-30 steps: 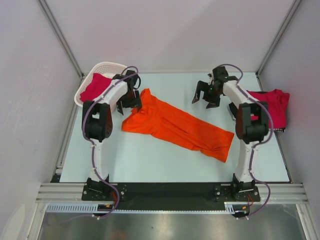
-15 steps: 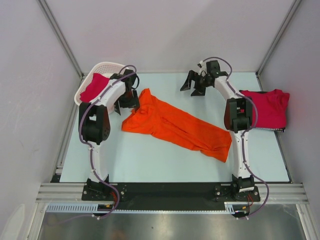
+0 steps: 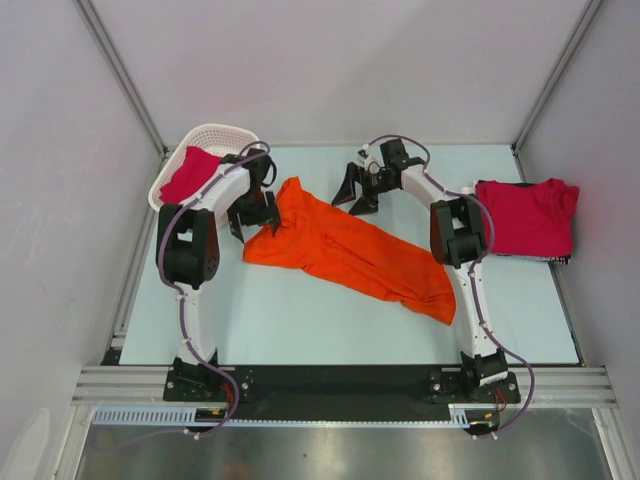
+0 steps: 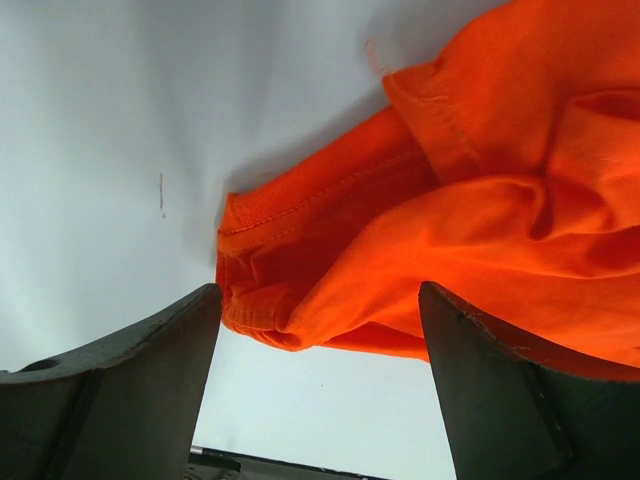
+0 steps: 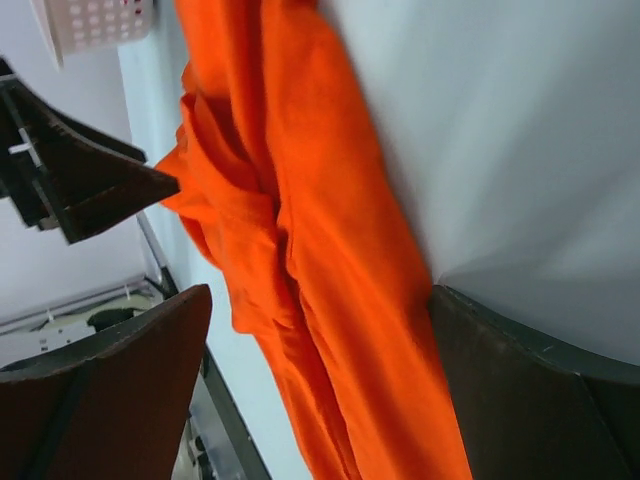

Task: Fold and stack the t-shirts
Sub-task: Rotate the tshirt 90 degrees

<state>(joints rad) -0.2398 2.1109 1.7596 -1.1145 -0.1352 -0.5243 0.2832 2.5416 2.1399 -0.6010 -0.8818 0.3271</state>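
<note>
Steel sheet (image 3: 330,450), alu rail (image 3: 340,383) nearest; pale tabletop (image 3: 300,320) w/ orange t-shirt (image 3: 350,250) diagonal mid-surface; L fingers (image 4: 110,400) spread astride its bunched corner; R fingers (image 5: 110,400) spread, empty, over its far edge; folded red t-shirt (image 3: 525,218) at R edge; basket (image 3: 215,135) w/ loose red t-shirt (image 3: 188,172) far L; white walls (image 3: 330,70).

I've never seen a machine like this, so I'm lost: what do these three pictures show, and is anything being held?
Two white robot arms are bolted to a table, each ending in a two-fingered pincer. The wide picture looks down from above and behind them. The other two come from a camera on each wrist, so the dark wedges there are that pincer's own fingers. A rumpled orange t-shirt lies across the middle, a red t-shirt at the right, and a second red t-shirt sits in a white basket. The left pincer and right pincer are both open, gripping nothing.
</note>
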